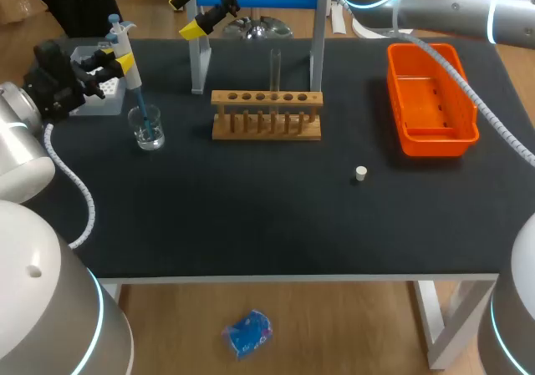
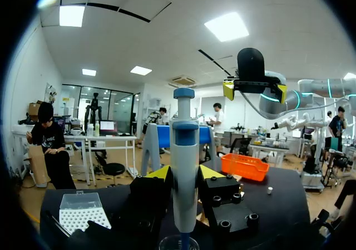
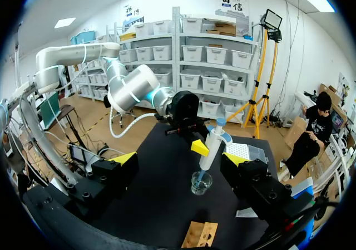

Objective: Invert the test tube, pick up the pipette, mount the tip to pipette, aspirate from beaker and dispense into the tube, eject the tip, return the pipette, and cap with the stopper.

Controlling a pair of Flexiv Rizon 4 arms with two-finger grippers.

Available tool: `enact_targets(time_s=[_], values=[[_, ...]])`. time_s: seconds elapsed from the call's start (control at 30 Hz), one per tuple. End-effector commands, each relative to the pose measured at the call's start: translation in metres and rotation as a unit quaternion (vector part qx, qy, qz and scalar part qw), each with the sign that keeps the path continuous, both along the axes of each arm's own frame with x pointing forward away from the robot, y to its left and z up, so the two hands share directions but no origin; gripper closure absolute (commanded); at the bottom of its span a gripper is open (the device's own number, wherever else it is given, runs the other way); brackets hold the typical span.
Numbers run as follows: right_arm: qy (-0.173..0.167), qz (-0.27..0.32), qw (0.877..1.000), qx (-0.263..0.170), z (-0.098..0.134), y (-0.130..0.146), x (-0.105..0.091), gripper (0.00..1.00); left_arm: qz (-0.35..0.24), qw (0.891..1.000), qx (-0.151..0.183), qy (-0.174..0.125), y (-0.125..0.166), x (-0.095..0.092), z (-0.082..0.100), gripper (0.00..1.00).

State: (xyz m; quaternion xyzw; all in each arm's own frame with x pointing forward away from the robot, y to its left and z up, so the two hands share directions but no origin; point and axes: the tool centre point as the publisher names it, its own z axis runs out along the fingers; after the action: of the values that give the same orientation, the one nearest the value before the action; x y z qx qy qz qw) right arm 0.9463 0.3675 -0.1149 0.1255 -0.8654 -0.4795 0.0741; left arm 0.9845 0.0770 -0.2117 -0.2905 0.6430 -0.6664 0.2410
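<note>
At the upper left of the head view the tip box (image 1: 82, 58) sits on the table, and just right of it my left gripper (image 1: 115, 61) is clamped on the pipette (image 1: 131, 76), held nearly upright with its blue tip down inside the glass beaker (image 1: 147, 129). Further right, at the top middle, my right gripper (image 1: 185, 13) hangs above the grey pipette stand (image 1: 198, 66) with its fingers apart and nothing between them. In the centre the wooden rack (image 1: 266, 116) holds the test tube (image 1: 275, 70) upright. The small white stopper (image 1: 360, 173) lies alone on the mat to the right, and the orange basket (image 1: 435, 147) is at the far right.

I judge the tube set, the pipette picked up and the tip mounted, so this is the aspirate step. Dispensing, ejecting the tip, returning the pipette and capping are left.

The left wrist view shows what the head view cannot: both yellow fingers pressed on the pipette body from two sides. The right wrist view shows the tip inside the beaker from the side, ahead of its own spread fingers. Only the head view shows the tube clearly. I cannot tell from any view whether liquid has been drawn
</note>
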Motion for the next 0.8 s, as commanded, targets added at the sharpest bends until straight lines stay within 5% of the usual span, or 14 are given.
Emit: enact_targets(time_s=[0.03,0.23,0.27,0.33,0.8], values=[[0.001,0.003,1.0,-0.005,0.002,0.0,0.002,0.0,0.0,1.0,-0.001,-0.002,0.0,0.0,-0.001,1.0],[0.01,-0.001,1.0,-0.017,-0.007,0.005,0.001,0.0,0.0,1.0,-0.001,-0.002,0.0,0.0,-0.001,1.0],[0.009,-0.002,1.0,-0.013,-0.007,0.007,0.002,0.55,0.0,1.0,-0.001,-0.002,0.0,0.0,-0.001,1.0],[0.007,-0.006,1.0,-0.012,-0.006,0.014,0.005,0.96,0.0,1.0,-0.001,-0.002,0.0,0.0,-0.001,1.0],[0.014,-0.007,1.0,-0.01,-0.002,0.061,0.017,1.0,0.0,1.0,-0.001,-0.002,0.0,0.0,-0.001,1.0]])
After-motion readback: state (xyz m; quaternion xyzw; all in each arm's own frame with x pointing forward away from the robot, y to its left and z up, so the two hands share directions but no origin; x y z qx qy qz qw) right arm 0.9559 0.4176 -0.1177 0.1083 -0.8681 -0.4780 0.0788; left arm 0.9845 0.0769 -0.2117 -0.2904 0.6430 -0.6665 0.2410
